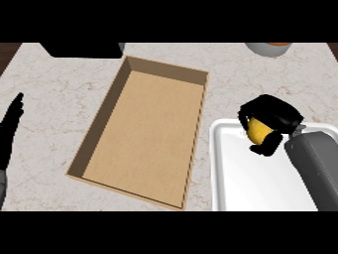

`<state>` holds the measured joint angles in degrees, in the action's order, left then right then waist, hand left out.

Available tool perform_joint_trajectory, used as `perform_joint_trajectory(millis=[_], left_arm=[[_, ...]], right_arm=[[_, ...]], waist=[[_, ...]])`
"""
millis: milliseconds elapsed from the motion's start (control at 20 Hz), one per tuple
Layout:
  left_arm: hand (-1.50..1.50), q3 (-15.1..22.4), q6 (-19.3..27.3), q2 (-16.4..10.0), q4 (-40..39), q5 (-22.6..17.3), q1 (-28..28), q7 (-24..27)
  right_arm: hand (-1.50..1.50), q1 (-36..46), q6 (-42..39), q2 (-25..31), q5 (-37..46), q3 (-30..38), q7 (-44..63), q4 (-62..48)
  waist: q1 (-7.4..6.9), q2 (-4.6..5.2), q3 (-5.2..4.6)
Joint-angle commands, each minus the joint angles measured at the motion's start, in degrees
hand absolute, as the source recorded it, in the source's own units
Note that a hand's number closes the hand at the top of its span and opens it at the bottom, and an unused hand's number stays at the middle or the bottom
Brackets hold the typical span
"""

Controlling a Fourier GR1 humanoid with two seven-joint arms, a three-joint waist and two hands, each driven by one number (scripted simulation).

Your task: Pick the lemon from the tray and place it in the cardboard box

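While over the tray (230,163), lemon (257,130) sits in robot hand (274,115).

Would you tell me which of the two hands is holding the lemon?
The right hand, curled round the lemon above the tray; the left hand rests open at the left edge, holding nothing.

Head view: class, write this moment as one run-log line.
right hand: fingers curled round lemon | lemon: over far corner of tray, not yet in cardboard box | left hand: open, left edge

Cardboard box (145,134) left of tray (252,183); lemon (257,130) over its far end
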<state>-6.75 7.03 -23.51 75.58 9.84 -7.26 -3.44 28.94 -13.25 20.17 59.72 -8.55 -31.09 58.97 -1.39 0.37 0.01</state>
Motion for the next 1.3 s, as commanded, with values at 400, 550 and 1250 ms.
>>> perform_joint_trajectory(millis=[400,550,1250], left_arm=[[0.0,-1.8,-0.9,-0.7,-0.2,-0.1,-0.5,-0.9],[0.0,-0.2,0.4,1.5,0.1,1.5,-0.1,-1.5],[0.0,-2.2,-0.3,1.5,0.9,1.8,1.9,-0.3]], right_arm=[[1.5,10.9,9.5,0.6,-8.0,11.9,-6.6,0.0],[1.5,12.8,7.3,-0.2,-10.3,12.0,-8.6,2.7],[1.5,22.6,-11.0,-16.5,-18.8,9.2,14.6,12.8]], waist=[[1.31,-0.5,0.02],[1.32,-0.46,0.0],[1.09,-0.6,-0.03]])
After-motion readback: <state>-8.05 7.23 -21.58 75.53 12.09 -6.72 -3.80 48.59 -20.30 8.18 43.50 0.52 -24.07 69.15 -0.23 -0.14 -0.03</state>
